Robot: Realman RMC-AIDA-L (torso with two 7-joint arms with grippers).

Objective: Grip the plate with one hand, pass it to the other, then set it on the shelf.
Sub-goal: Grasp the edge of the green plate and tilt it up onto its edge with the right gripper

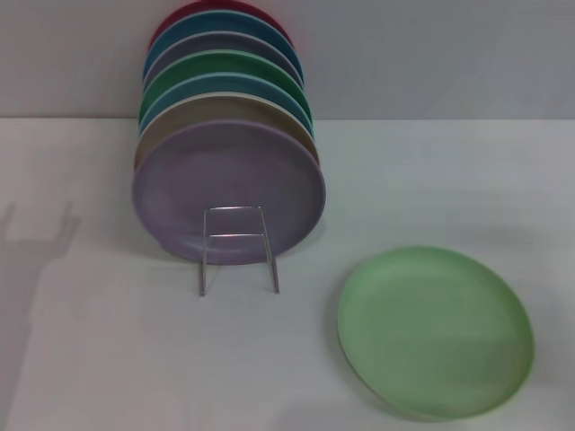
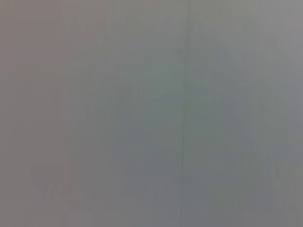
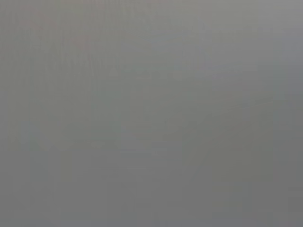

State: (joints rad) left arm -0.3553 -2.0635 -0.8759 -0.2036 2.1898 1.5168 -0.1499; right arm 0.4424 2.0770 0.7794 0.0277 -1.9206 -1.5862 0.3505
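While the shelf [image 1: 239, 247] holds others, the plate [image 1: 437, 330] lies flat.

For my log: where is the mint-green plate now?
In the head view, the plate lies flat on the table's right side, apart from the shelf.

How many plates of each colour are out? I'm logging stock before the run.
Red: 1
Blue: 2
Lavender: 2
Dark green: 1
Tan: 1
Mint green: 1
Total: 8 plates
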